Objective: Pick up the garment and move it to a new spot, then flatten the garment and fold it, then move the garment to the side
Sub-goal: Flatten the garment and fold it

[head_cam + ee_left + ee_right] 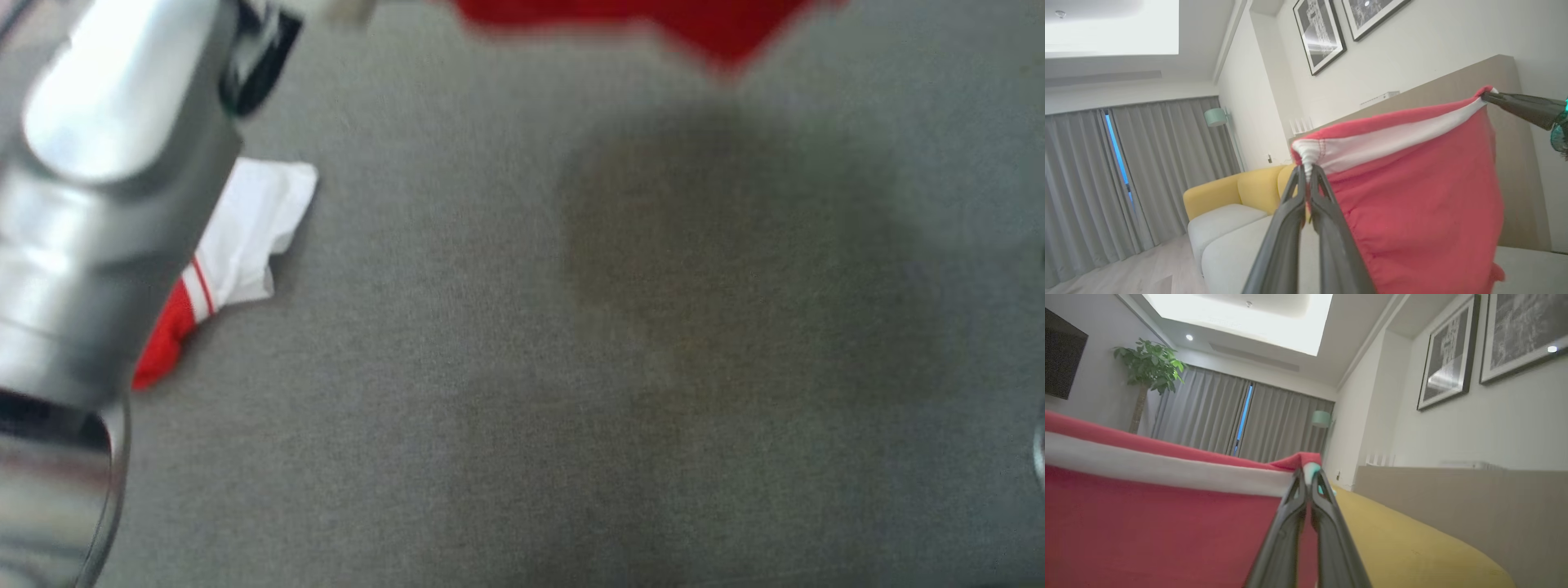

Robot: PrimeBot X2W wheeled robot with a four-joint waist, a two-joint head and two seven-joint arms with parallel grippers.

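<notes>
Garment: red, white band, hanging stretched between both grippers | left gripper: fingers pinching one band corner | right gripper: fingers pinching the other corner | sofa: behind

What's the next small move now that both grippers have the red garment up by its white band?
Probably lower both arms together, white band kept taut, and lay the red garment on the bare grey surface, away from the white-and-red cloth. The left gripper and right gripper each pinch an end of that band, and the garment hangs spread between them.
</notes>
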